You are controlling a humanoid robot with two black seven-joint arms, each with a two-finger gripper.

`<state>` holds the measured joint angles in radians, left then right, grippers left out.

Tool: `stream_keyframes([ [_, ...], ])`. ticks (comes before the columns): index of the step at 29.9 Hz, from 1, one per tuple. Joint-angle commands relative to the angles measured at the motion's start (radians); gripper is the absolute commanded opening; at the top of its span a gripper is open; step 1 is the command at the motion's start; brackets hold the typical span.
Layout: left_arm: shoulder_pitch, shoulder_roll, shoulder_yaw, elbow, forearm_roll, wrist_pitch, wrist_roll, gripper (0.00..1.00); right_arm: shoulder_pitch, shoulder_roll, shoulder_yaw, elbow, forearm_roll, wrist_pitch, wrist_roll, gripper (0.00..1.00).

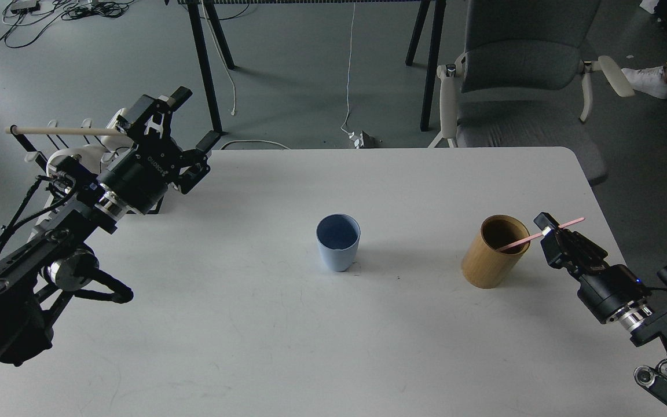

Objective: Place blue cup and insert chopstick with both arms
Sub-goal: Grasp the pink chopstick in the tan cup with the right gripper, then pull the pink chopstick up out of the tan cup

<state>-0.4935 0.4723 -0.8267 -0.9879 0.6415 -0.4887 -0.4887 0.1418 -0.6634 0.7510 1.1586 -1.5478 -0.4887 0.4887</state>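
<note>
Right gripper (pixel 548 231) pinches the pink chopstick (pixel 542 234) over the bamboo holder (pixel 493 255); blue cup (pixel 338 242) stands upright mid-table.
Chopstick is tilted, lower end inside the holder's mouth, though I can't tell if the tip touches the wall. Left gripper (pixel 193 121) has fingers spread wide, holding nothing, at the table (pixel 252 324) far-left corner by the wooden rack dowel (pixel 61 131). Cup and holder are well apart.

"ROBOTIQ" printed upside down on left hand (pixel 193 119).
</note>
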Motion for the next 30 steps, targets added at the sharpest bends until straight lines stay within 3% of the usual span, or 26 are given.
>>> stream_keyframes([
  [1,0.001,-0.001,-0.002,-0.002,0.001,0.0,0.0,0.94,0.005,-0.024,0.004,0.019,0.002,0.0,0.0,0.0],
  [14,0.001,-0.034,-0.003,0.0,0.001,0.0,0.0,0.94,-0.03,-0.366,0.086,0.326,0.083,0.0,0.0,0.0],
  [20,0.001,-0.035,-0.003,0.008,0.001,0.0,0.0,0.94,-0.01,-0.464,0.166,0.438,0.132,0.0,0.0,0.0],
  [25,0.003,-0.035,-0.003,0.017,0.001,0.0,0.0,0.94,0.183,-0.455,0.127,0.438,0.153,0.0,0.0,0.0],
  [30,0.004,-0.038,-0.002,0.023,0.001,0.0,0.0,0.94,0.465,-0.28,-0.123,0.377,0.15,0.0,0.0,0.0],
])
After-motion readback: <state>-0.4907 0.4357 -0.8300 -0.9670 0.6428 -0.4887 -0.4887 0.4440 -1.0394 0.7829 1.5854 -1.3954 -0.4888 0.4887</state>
